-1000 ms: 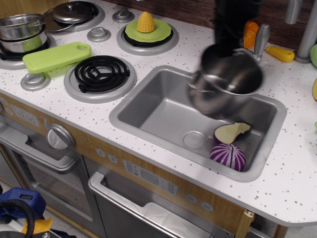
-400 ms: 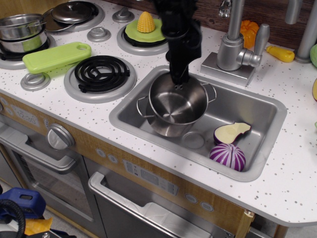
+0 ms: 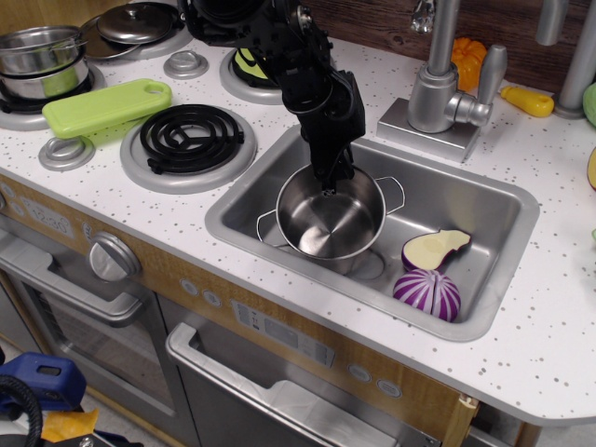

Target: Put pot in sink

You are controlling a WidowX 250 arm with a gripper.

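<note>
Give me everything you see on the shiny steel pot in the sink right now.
The shiny stainless-steel pot is cylindrical, lidless and empty, with a thin wire loop handle on each side. It stands roughly upright inside the grey metal sink, left of centre, apparently over the drain. The black gripper reaches down onto its far rim; whether it is clamped cannot be told. A cut eggplant piece and purple onion lie apart to its right.

one camera is looking down at me from the front, fairly near, over the sink (image 3: 279, 200).
</note>
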